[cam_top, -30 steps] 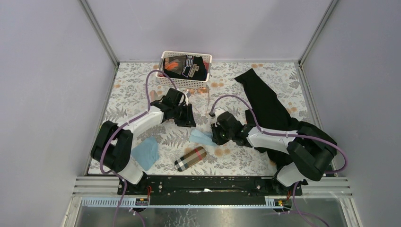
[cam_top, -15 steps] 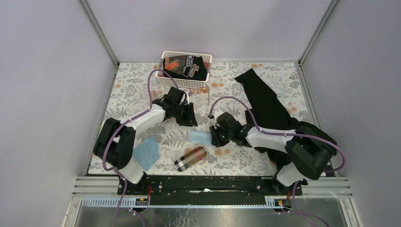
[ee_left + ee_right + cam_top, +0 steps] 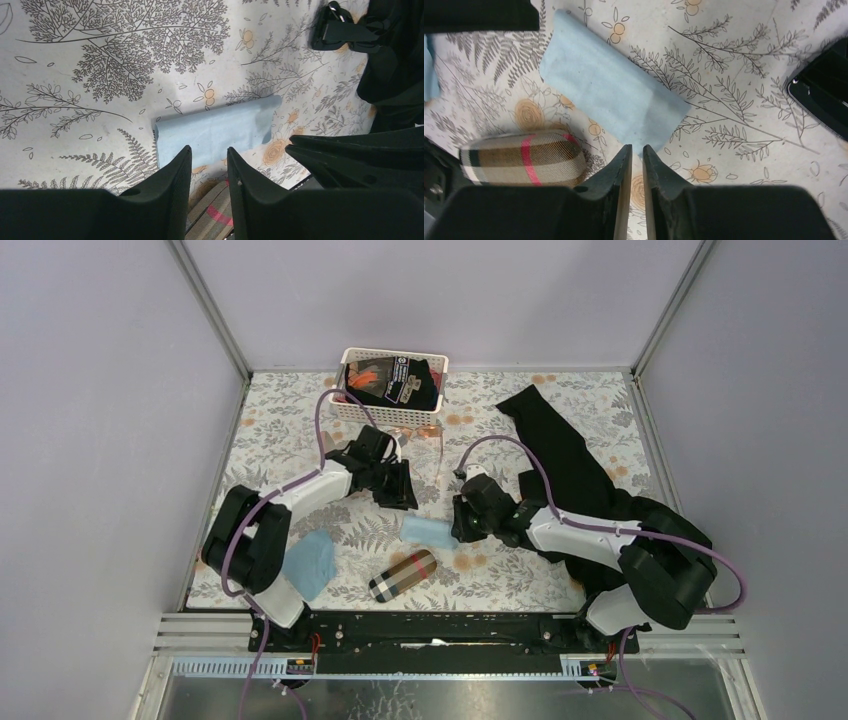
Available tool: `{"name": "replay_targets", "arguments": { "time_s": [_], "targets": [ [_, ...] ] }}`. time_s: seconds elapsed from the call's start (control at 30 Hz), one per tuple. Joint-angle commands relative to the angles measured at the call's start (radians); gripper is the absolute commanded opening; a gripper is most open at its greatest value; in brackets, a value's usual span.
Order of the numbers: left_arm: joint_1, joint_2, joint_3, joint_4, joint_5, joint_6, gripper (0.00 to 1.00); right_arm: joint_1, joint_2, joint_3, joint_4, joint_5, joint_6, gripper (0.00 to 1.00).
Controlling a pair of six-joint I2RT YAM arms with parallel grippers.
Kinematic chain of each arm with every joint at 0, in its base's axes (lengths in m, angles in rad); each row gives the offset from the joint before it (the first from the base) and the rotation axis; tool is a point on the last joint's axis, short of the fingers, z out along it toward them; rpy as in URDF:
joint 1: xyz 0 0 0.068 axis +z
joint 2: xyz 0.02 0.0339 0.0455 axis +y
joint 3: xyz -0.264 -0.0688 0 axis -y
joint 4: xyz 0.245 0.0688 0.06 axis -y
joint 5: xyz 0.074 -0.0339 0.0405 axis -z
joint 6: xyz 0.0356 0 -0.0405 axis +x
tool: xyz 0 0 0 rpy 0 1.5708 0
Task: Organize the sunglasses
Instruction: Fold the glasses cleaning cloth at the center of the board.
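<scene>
**Two arms crowd the cloth, glasses out of reach**

The left gripper [image 3: 209, 150] hangs mid-frame, its fingers apart with nothing between them. Just right of it, upper centre, the wire-framed sunglasses [image 3: 420, 431] seem to lie on the table against the white basket [image 3: 385, 412]. I can't pick out the dark pair. The right gripper [image 3: 637, 147], nearly together on nothing, sits at the edge of the folded blue cloth [image 3: 614, 95]. Closing there would snag the cloth, and the arms look near enough to clash.

Blue cloth [image 3: 611, 97] matt, soft; plaid case [image 3: 524, 157] woven fabric; left gripper [image 3: 209, 150] matt blk plastic.
</scene>
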Motion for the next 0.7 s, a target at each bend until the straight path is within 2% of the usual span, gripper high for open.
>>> {"name": "replay_targets", "arguments": {
  "time_s": [0.0, 0.2, 0.37, 0.47, 0.67],
  "targets": [
    [-0.008, 0.046, -0.027, 0.049, 0.022, -0.017, 0.36, -0.010, 0.012, 0.039, 0.040, 0.035, 0.186, 0.17],
    [-0.016, 0.102, -0.033, 0.095, 0.022, -0.042, 0.35, -0.014, 0.124, 0.084, 0.145, -0.037, 0.279, 0.07],
    [-0.015, 0.143, -0.021, 0.097, -0.039, -0.040, 0.35, -0.026, 0.179, 0.086, 0.132, 0.054, 0.311, 0.01],
    [-0.016, 0.166, -0.015, 0.095, -0.064, -0.036, 0.34, -0.044, 0.199, 0.056, 0.124, 0.103, 0.329, 0.00],
    [-0.016, 0.157, -0.005, 0.091, -0.071, -0.044, 0.33, -0.050, 0.183, 0.050, 0.089, 0.093, 0.303, 0.00]
  ]
}}
